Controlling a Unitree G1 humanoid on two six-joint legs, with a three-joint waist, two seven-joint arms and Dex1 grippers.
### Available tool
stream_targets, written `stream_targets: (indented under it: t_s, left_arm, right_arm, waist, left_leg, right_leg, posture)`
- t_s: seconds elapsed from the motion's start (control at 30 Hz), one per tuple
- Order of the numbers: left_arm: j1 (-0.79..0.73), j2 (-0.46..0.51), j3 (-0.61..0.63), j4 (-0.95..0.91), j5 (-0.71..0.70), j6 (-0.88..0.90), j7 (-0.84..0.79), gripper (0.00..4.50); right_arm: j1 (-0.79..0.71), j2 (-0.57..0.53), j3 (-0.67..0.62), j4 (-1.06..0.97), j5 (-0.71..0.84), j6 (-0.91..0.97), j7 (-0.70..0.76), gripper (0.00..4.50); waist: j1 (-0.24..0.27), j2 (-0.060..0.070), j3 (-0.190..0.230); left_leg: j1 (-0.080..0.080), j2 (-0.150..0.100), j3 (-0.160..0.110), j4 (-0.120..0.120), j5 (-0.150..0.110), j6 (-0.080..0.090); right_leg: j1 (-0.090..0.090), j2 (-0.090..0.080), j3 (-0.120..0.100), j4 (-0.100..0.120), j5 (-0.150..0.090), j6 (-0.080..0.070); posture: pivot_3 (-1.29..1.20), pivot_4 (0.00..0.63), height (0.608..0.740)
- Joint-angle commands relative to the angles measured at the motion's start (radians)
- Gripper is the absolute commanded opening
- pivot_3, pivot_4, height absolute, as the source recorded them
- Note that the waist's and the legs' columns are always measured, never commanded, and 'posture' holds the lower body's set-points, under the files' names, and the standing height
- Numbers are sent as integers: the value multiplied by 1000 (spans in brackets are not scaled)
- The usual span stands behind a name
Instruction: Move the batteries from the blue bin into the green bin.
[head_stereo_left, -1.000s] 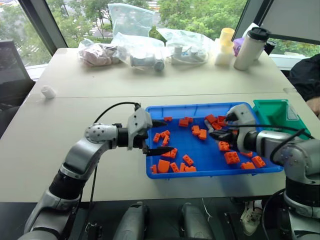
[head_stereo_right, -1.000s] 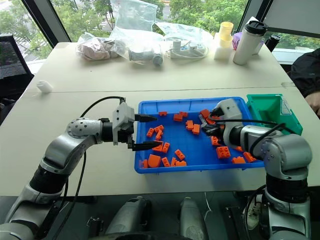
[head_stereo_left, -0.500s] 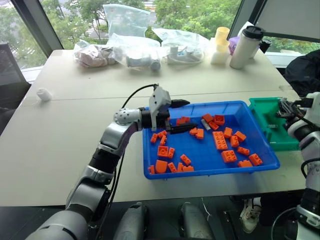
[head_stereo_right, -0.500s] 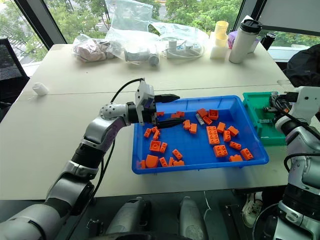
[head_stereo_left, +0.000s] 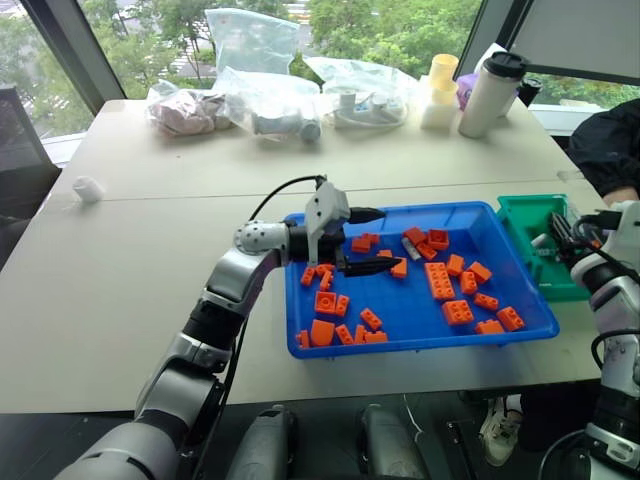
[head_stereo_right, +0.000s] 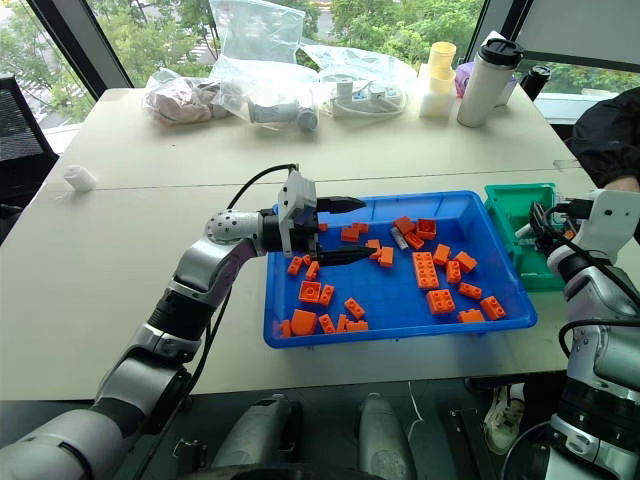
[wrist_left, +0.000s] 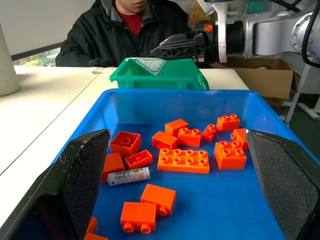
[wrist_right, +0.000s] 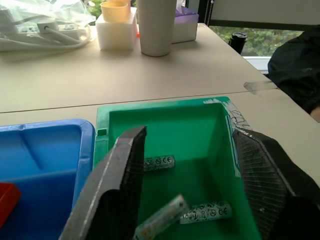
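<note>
The blue bin (head_stereo_left: 420, 345) holds many orange bricks and one grey battery (wrist_left: 128, 176), also seen near the tray's far middle (head_stereo_left: 411, 248). My left gripper (head_stereo_left: 372, 242) hovers open over the tray's left part, pointing toward the battery, with nothing between its fingers (wrist_left: 80, 170). My right gripper (wrist_right: 189, 132) stands open over the green bin (wrist_right: 165, 107), which sits against the tray's right end (head_stereo_left: 540, 215). Two batteries (wrist_right: 159, 162) (wrist_right: 206, 212) lie on the green bin's floor. A third battery (wrist_right: 160, 217) is tilted and blurred just below the open jaws.
Plastic bags (head_stereo_left: 270, 95), a tumbler (head_stereo_left: 495, 90) and stacked cups (head_stereo_left: 445, 90) stand at the table's far side. A small white object (head_stereo_left: 88, 188) lies far left. A person in a black jacket (wrist_left: 125, 30) sits beyond the green bin at the right.
My right gripper swung from the blue bin to above the green bin and opened, letting a battery go. My left gripper moved right, over the tray.
</note>
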Motion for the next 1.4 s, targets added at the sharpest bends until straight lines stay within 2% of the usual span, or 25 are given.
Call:
stream_targets:
  t_s: [0.03, 0.13, 0.2, 0.3, 0.47, 0.73, 0.97, 1.27, 1.37, 1.4]
  left_arm:
    - [3, -1, 3, -32, 5, -20, 3, 4500]
    - [3, 3, 5, -32, 10, -22, 4, 4500]
    - [4, 20, 15, -46, 9, -13, 1, 4500]
    - [22, 66, 27, -99, 0, 17, -7, 4500]
    - [78, 142, 17, -196, 3, 61, -12, 4500]
    - [134, 212, 26, -301, -10, 124, 7, 4500]
    - [139, 201, 24, -313, -4, 137, 43, 4500]
    - [152, 204, 18, -322, 1, 137, 55, 4500]
    - [154, 207, 15, -323, 4, 136, 55, 4500]
    - [154, 207, 14, -324, 5, 136, 56, 4500]
  right_arm:
    - [-18, -17, -11, 1, 3, -27, -7, 3966]
    - [-36, -6, -13, -22, 37, -17, -8, 3966]
    - [-52, 11, 1, -100, 149, 65, 40, 3966]
    - [-29, 16, 93, -236, 290, 227, 99, 3966]
    - [18, 19, 217, -310, 352, 321, 136, 3966]
    - [-19, 1, 366, -218, 305, 332, 186, 3966]
    - [-133, 13, 470, -49, 201, 307, 185, 3966]
    - [-192, 8, 559, 42, 73, 283, 175, 3966]
    - [-218, 22, 575, 62, 41, 326, 141, 3966]
    - [-227, 28, 576, 68, 35, 342, 129, 3739]
  waist:
    - [0, 0, 0]
    - [-1, 0, 0]
    - [-3, 0, 0]
    - [-7, 0, 0]
    - [1, 0, 0]
    - [-1, 0, 0]
    - [-3, 0, 0]
    - [-3, 0, 0]
    - [-5, 0, 0]
    - [-5, 0, 0]
  left_leg:
    - [0, 0, 0, 0, 0, 0]
    - [0, 0, 0, 0, 0, 0]
    - [0, 0, 0, 0, 0, 0]
    - [0, 2, 0, 0, 0, 0]
    - [0, 1, -1, 0, 0, 0]
    - [0, 0, -1, 0, 0, 0]
    - [0, 0, -1, 0, 0, 0]
    - [0, 0, -1, 0, 0, 0]
    - [0, 0, -1, 0, 0, 0]
    - [1, 0, -1, 0, 0, 0]
  right_leg:
    - [0, 0, 0, 0, 0, 0]
    - [0, 0, 0, 0, 0, 0]
    - [0, 0, 0, 0, 0, 0]
    - [0, 2, 1, 0, 0, 0]
    - [0, 1, 0, 0, 0, 0]
    - [0, 0, 0, 0, 0, 0]
    - [0, 0, 0, 0, 0, 0]
    - [0, 0, 0, 0, 0, 0]
    - [0, 1, 0, 0, 0, 0]
    - [0, 1, 0, 0, 0, 0]
  posture:
    - [0, 150, 740]
    - [0, 150, 740]
    - [0, 150, 740]
    - [0, 150, 740]
    - [0, 150, 740]
    - [0, 150, 740]
    - [0, 150, 740]
    - [0, 150, 740]
    - [0, 150, 740]
    - [0, 150, 740]
